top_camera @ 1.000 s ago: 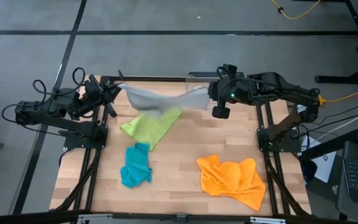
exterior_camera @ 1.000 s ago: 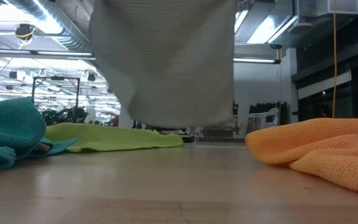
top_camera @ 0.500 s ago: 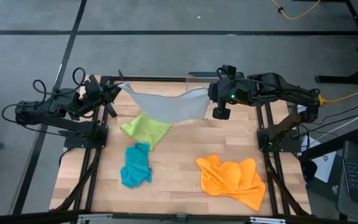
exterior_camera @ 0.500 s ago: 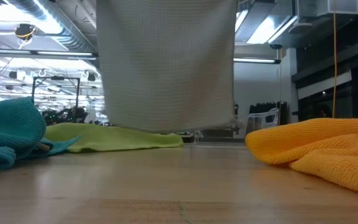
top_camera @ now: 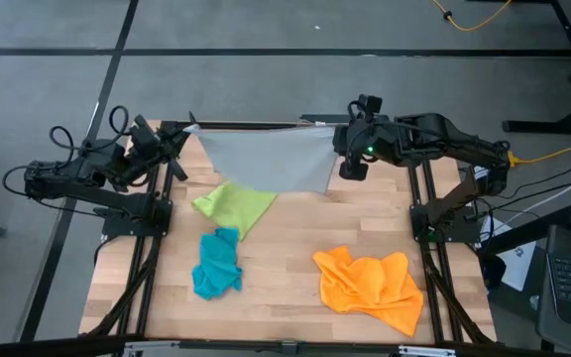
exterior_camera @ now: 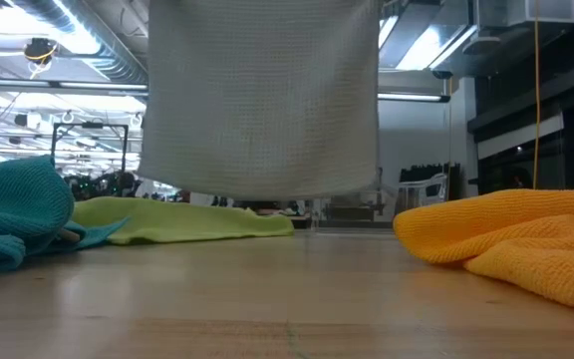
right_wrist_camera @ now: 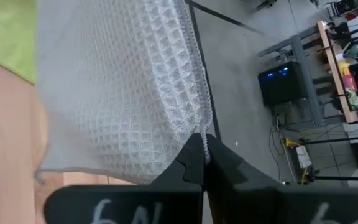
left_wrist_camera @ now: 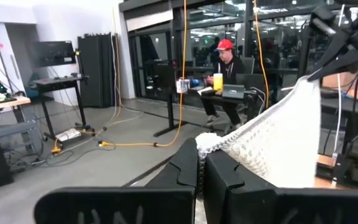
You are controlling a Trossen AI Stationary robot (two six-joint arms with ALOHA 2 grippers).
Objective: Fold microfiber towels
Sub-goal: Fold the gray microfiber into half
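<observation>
A light grey towel (top_camera: 266,159) hangs spread as a sheet over the table's far edge, between my left gripper (top_camera: 188,129) and my right gripper (top_camera: 335,134), each shut on an upper corner. Its lower edge (exterior_camera: 257,191) hangs level above the table. The lime green towel (top_camera: 234,206) lies flat on the table just near of it. Nearer, the teal towel (top_camera: 216,263) lies bunched at the left. The orange towel (top_camera: 370,283) lies crumpled at the right. My left gripper pinches the grey towel's upper left corner (left_wrist_camera: 207,144) between its two fingers, which point level toward the table's right. The hem runs taut from there toward the other gripper. My right gripper pinches the upper right corner at the hem (right_wrist_camera: 202,135) between its two fingers, slanting downward from the table's right. The cloth hangs in one layer below the taut top edge, clear of the table.
The wooden table (top_camera: 285,248) has bare room in the middle, between the teal and orange towels. Black frame rails (top_camera: 429,238) run along both sides. A person (left_wrist_camera: 225,62) sits at a desk in the room beyond the table.
The grey towel sagged in the middle between the two grippers a second ago. Its top edge has since been drawn straight and taut, and the sheet has spread out flat with its lower edge level. Both grippers stayed in place, still shut on the corners.
</observation>
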